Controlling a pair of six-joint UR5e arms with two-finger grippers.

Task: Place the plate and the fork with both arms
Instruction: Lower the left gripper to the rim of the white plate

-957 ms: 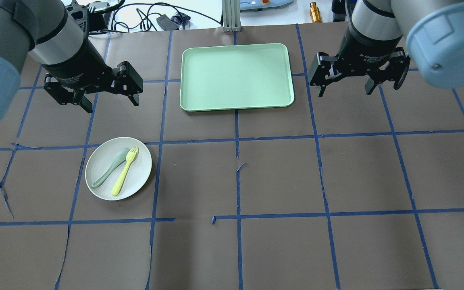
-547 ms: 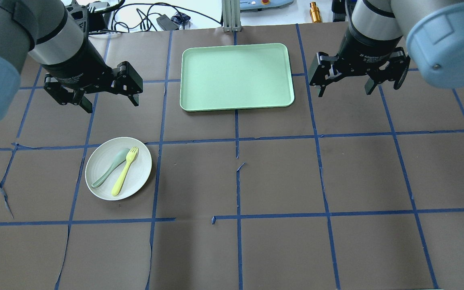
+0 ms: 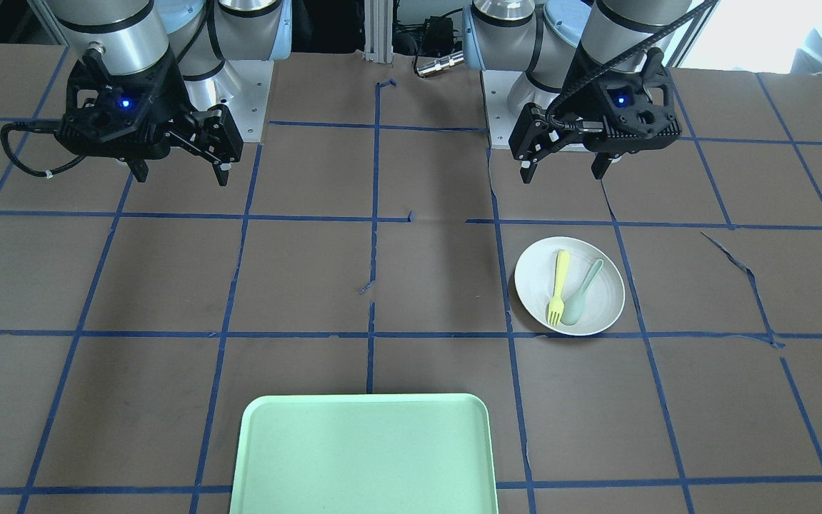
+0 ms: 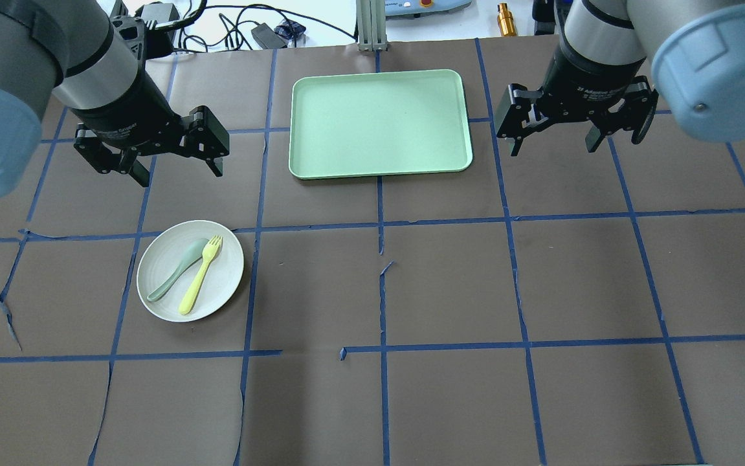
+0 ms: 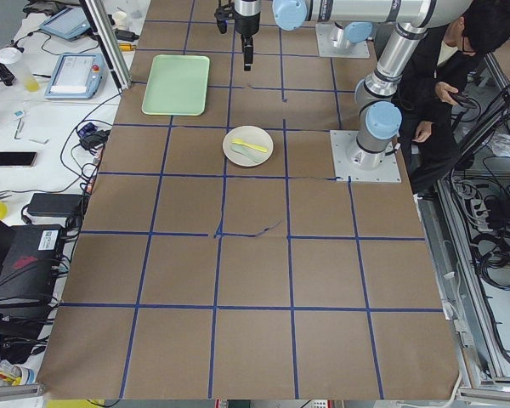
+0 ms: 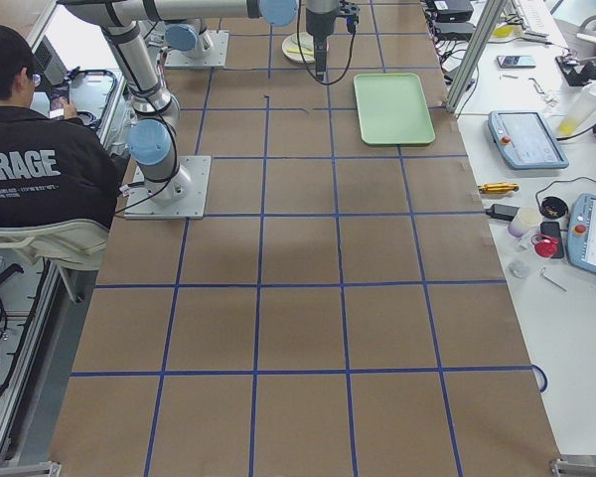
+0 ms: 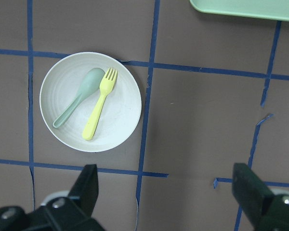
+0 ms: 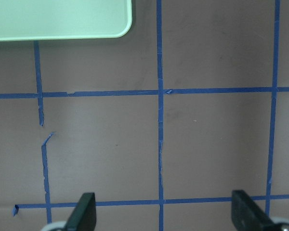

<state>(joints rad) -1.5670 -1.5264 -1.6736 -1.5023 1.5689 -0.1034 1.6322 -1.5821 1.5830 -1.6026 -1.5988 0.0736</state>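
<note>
The off-white plate (image 4: 224,277) lies on the table's left half, with the yellow fork (image 4: 200,275) and a grey-green spoon (image 4: 177,270) lying side by side on it. My left gripper (image 4: 180,175) is open and empty, hovering above the table just beyond the plate's far side. Its wrist view looks down on the plate (image 7: 120,127) and the fork (image 7: 98,110). My right gripper (image 4: 553,150) is open and empty, hovering right of the tray, far from the plate. In the front-facing view the plate (image 3: 535,282) lies below the left gripper (image 3: 560,176).
A rectangular mint-green tray (image 4: 378,123) lies at the far middle of the table, between the two grippers. Brown paper with blue tape lines covers the table. Cables and devices lie beyond the far edge. A person sits beside the robot's base in the side views.
My left arm has shifted slightly toward the plate. The right arm, the plate, fork and spoon have not moved.
</note>
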